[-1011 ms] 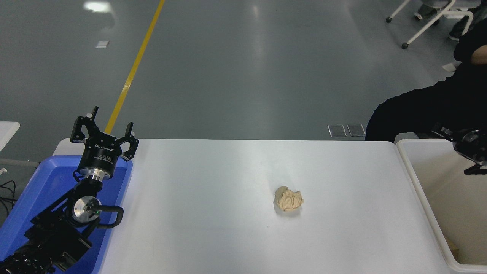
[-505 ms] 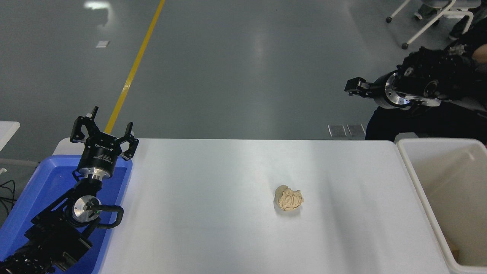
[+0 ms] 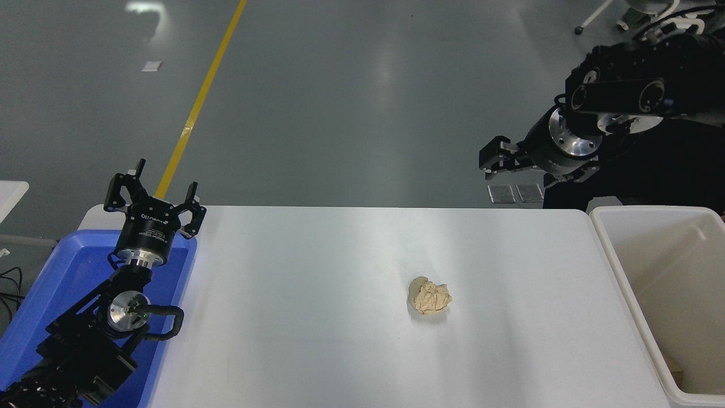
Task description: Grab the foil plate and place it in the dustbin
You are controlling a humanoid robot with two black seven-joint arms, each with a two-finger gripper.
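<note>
My right gripper (image 3: 491,162) hangs beyond the desk's far right corner, holding nothing; it's parted. No foil plate shows; possibly it's inside the dustbin (image 3: 617,266). I should confirm before reaching.

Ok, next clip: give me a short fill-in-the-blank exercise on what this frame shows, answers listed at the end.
1. The only loose thing lying on the white table is a crumpled tan ____ lump.
2. The left gripper hangs parked over the ____ tub.
3. The right gripper is raised beyond the table's far edge and holds ____.
4. The dustbin stands at the table's ____ end.

Missing words: paper; blue; nothing; right
</note>
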